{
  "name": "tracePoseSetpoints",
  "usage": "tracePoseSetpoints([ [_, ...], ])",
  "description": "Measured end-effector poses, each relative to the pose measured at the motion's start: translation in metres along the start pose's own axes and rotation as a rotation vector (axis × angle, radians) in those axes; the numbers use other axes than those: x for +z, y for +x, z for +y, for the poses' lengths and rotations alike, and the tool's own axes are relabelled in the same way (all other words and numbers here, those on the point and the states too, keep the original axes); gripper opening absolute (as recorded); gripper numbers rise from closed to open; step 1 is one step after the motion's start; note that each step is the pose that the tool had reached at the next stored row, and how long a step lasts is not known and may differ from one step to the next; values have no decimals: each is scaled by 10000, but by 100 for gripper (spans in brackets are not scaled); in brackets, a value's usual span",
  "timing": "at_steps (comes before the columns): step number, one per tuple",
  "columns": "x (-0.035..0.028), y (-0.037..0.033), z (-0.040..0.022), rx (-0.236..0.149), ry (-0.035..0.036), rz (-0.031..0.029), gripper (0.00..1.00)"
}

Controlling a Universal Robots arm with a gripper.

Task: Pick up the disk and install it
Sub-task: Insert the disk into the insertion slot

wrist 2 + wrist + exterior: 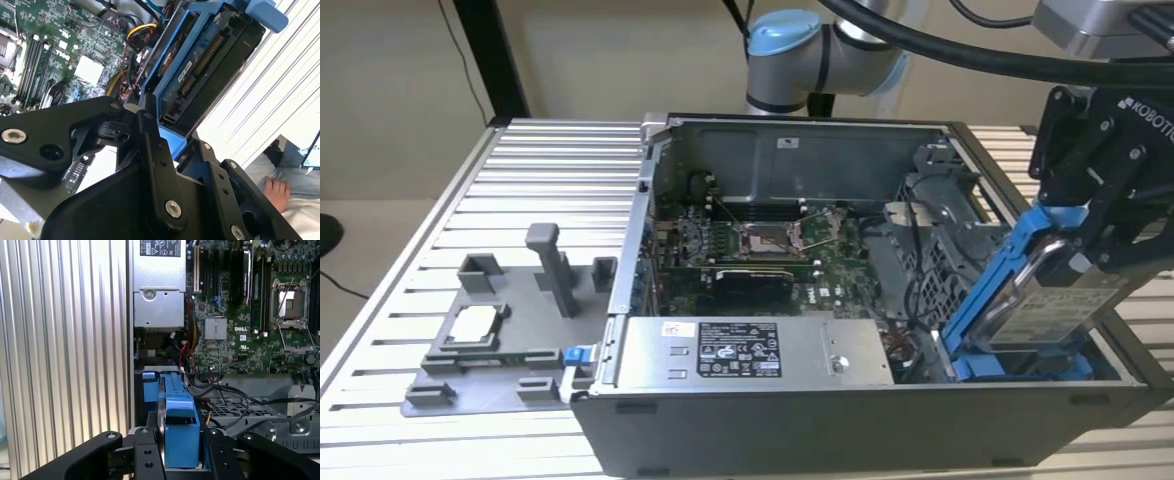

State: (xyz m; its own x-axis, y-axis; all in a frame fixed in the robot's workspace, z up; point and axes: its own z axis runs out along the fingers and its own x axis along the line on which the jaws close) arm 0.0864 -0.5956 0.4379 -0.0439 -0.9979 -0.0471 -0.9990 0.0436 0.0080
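The disk (1051,303) is a silver-grey drive in a bright blue bracket (998,268). It stands tilted at the front corner of the open computer case (854,430), on the exterior view's right. Its lower end is down in the blue drive bay (1014,368). My gripper (1091,250) is shut on the disk's upper end from above. In the second wrist view the disk (200,65) runs away from my gripper (176,146), with its connector edge showing. In the first wrist view the black fingers (145,452) clamp both sides of the blue bracket (180,420).
Inside the case lie the motherboard (761,245) and a large grey box with a white label (740,350). A grey fixture (494,340) holding a small silver chip (471,325) sits on the slatted table (547,170). A person's hand (277,191) rests beyond the table edge.
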Motion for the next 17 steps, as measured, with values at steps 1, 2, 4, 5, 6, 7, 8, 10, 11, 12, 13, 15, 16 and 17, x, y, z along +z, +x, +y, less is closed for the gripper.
tracePoseSetpoints([
  [1,0,0,3,1,0,0,0],
  [2,0,0,6,2,0,1,0],
  [4,0,1,13,3,0,0,0],
  [5,0,1,15,2,0,1,0],
  [6,0,1,16,1,0,1,0],
  [7,1,1,17,0,0,1,0],
  [8,2,1,18,0,0,2,0],
  [10,10,1,18,1,1,7,0],
  [11,18,1,18,1,0,9,0],
  [12,27,2,18,1,0,10,0],
  [13,38,2,18,1,0,10,0],
  [15,50,3,18,2,-4,9,0],
  [16,54,3,18,3,-11,10,0],
  [17,64,4,18,3,-18,10,0],
])
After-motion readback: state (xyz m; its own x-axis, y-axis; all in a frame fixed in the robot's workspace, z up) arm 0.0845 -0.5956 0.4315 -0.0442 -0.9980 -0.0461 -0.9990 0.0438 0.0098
